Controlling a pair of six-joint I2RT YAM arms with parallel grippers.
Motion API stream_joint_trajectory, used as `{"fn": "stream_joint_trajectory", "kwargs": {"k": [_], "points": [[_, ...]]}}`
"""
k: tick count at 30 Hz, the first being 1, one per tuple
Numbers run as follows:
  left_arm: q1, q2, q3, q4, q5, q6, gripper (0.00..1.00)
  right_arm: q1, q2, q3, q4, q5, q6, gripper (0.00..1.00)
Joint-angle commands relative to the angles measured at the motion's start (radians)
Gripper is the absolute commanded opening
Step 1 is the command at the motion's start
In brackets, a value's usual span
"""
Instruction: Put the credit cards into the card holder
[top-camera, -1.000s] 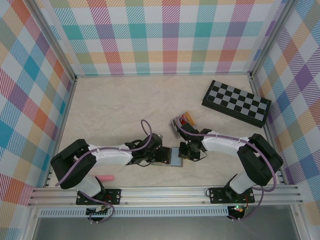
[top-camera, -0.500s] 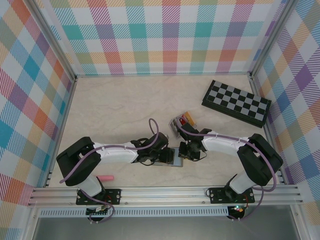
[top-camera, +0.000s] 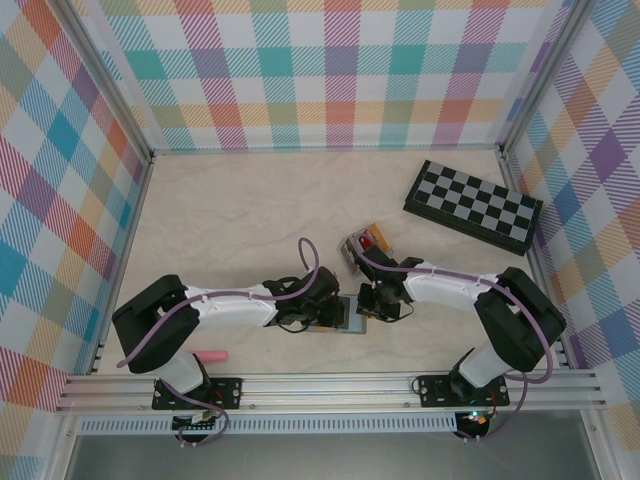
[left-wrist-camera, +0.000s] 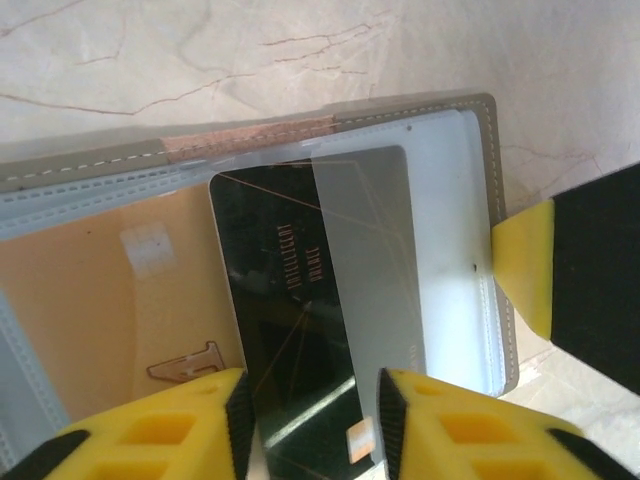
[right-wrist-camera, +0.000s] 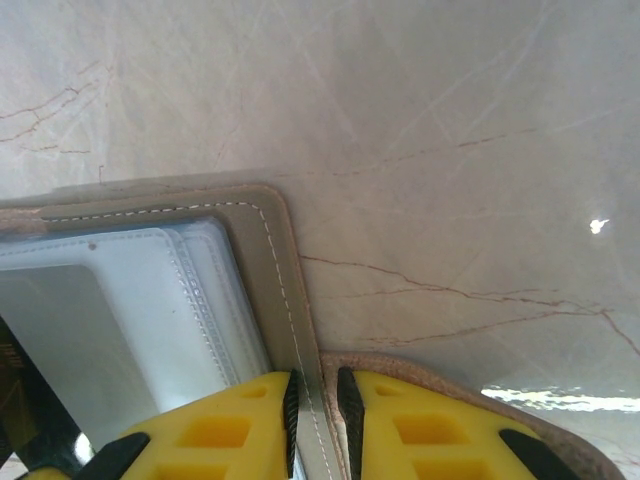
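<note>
Sideways, unreadable gold lettering (left-wrist-camera: 297, 262) marks the black card (left-wrist-camera: 285, 330) over the card holder (left-wrist-camera: 445, 190).

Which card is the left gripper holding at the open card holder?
The black card, clamped in the left gripper; the red and tan cards sit apart, farther back.
</note>
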Motion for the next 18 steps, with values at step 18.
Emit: {"fn": "stream_joint_trajectory", "kwargs": {"k": [18], "points": [[-0.039,0.078,0.084,0.008,0.063,0.037,0.42,0.002,0.026,-0.035,0.045,0.009,0.021,0.22]]}}
